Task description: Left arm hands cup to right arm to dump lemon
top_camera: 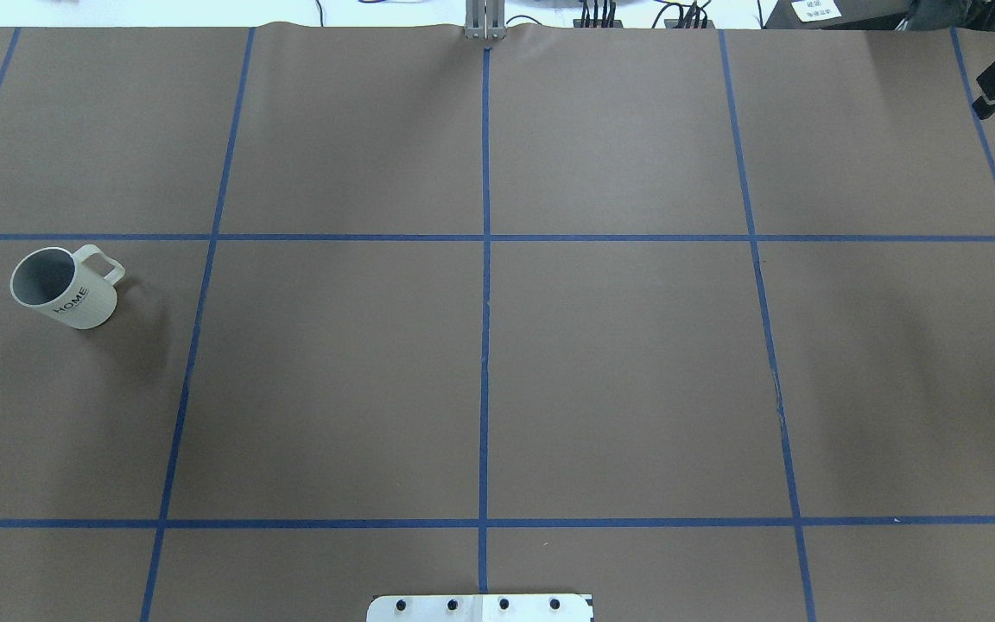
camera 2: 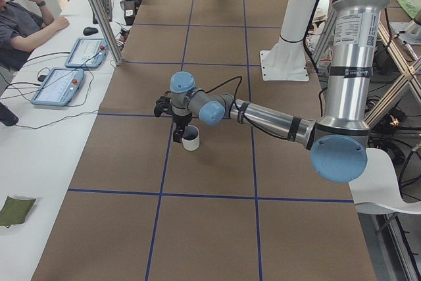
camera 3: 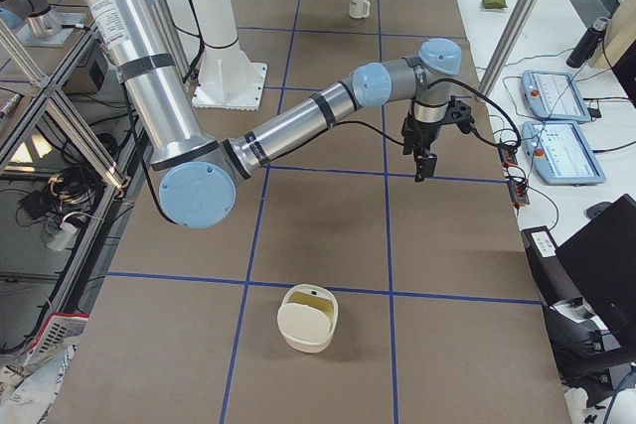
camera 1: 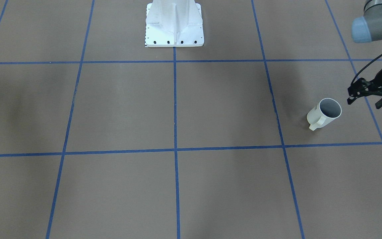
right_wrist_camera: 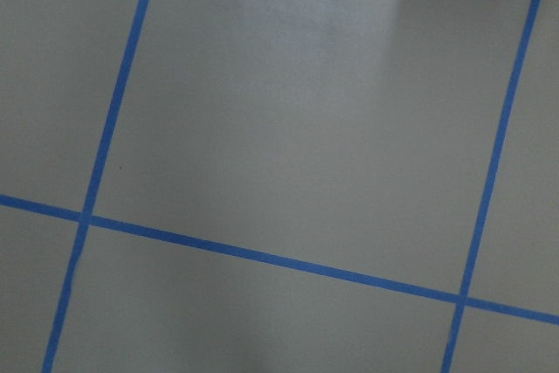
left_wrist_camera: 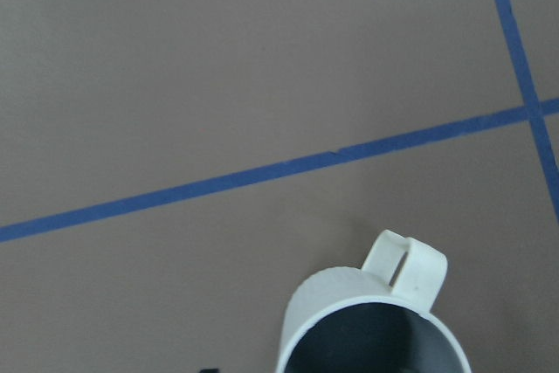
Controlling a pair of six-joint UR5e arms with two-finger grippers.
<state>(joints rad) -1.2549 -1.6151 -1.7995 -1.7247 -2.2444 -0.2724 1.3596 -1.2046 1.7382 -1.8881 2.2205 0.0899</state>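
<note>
The cup (camera 1: 325,113), a white mug with a grey inside and "HOME" on its side, stands upright on the table at my left end (top_camera: 66,289). My left gripper (camera 1: 365,101) is open and empty, just beside the cup and above the table, apart from it. In the left wrist view the cup's rim and handle (left_wrist_camera: 384,303) fill the bottom edge. No lemon shows in any view; the visible part of the cup's inside looks bare. My right gripper (top_camera: 994,86) hangs at the far right edge, its fingers apart and empty.
The brown table (top_camera: 480,363) carries a blue tape grid. A cream container (camera 3: 308,320) with something yellowish inside sits at the table's right end. The white arm pedestal (camera 1: 174,26) stands at mid-table on the robot's side. Operator consoles (camera 2: 59,83) lie on the side bench.
</note>
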